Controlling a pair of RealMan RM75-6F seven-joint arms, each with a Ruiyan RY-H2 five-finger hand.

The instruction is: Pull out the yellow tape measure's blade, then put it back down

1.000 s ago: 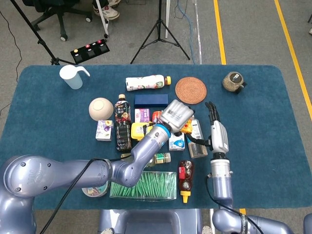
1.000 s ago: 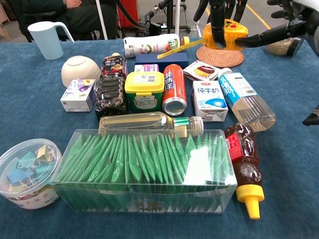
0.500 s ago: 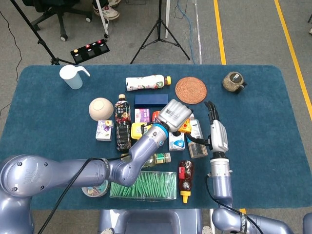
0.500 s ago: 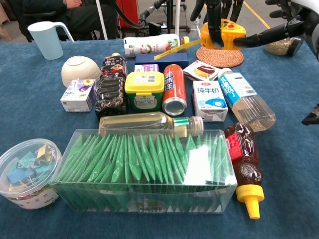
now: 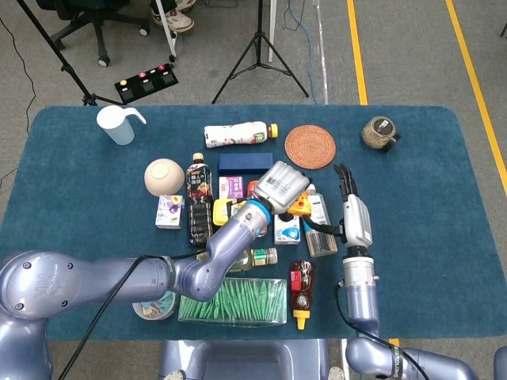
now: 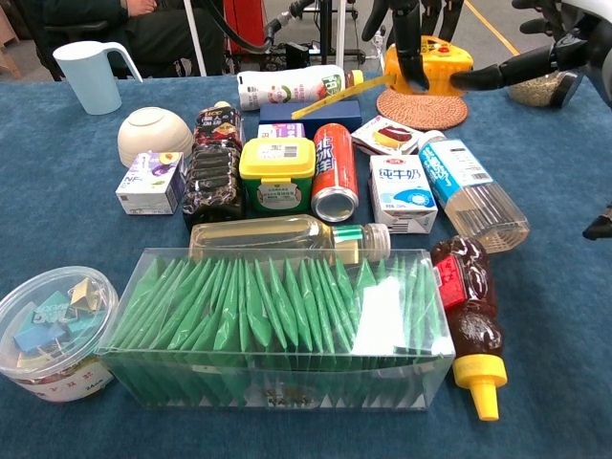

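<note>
Blue cloth covers the counter, which is crowded with groceries and stands on a grey floor with yellow lines and tripod legs behind it. Near the middle of the clutter the left hand holds the yellow tape measure lifted above the other things. In the chest view dark fingers wrap down over the front of the yellow case, so the grip looks firm. A short length of yellow blade sticks out from the case toward the left, slanting down over a white bottle and a dark blue box. The case seems to be held high so the blade can run out freely above the packed items.

The right hand hangs just beside the case, over a clear bottle. Its fingers are stretched out straight and somewhat apart, one pointing at the case, and it holds nothing. Whether a fingertip touches the case cannot be told.

Judging by this, the pull is partly done and the case is not yet set back down. A round woven mat lies just behind the tape measure, and a red can and a milk carton lie below it.
</note>
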